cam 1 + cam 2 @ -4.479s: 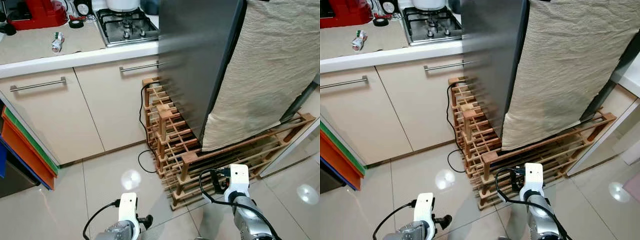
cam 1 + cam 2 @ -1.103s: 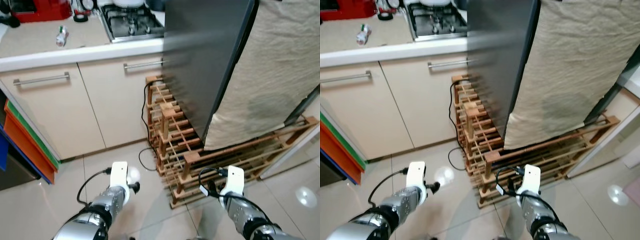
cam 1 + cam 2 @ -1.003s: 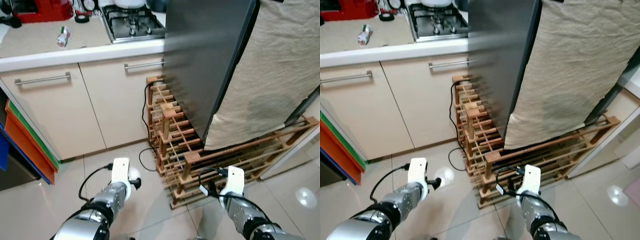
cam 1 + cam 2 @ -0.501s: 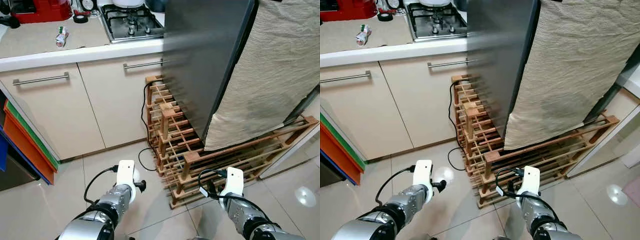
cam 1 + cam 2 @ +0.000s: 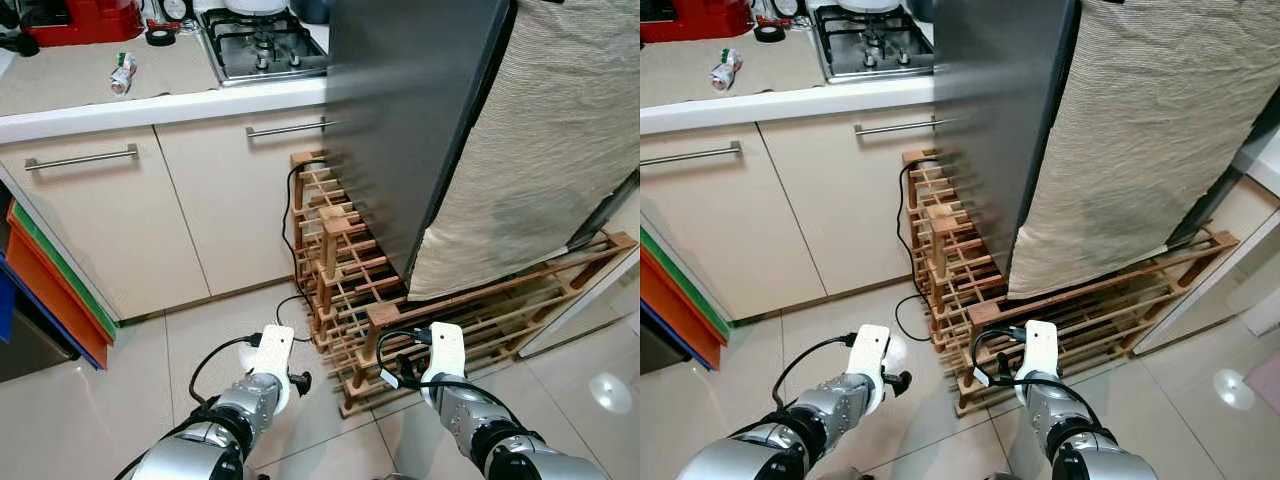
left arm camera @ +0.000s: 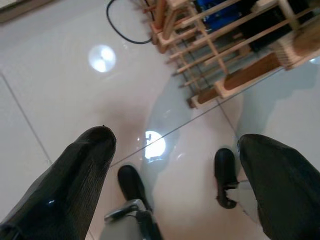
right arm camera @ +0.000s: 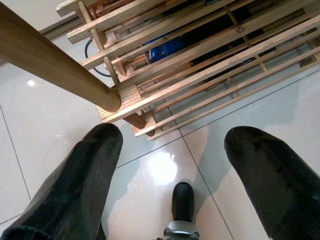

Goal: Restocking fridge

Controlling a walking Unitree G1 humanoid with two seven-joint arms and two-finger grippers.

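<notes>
Wooden rack (image 5: 400,300) stands at centre frame on the pale tiled floor (image 5: 120,400), under the closed grey fridge (image 5: 410,110) filling the upper middle. At the lower edge, the left pincer (image 6: 175,170) and right pincer (image 7: 175,165) hang above the tiles, both released with their 2 fingers spread wide, empty. Cream cabinets (image 5: 110,220) carry the countertop (image 5: 70,85) at upper left.

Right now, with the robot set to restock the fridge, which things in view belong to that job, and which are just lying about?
Belongs to the job:
fridge
left gripper, open
right gripper, open

Just lying about:
wooden rack
beige cloth
gas hob
crumpled wrapper
</notes>
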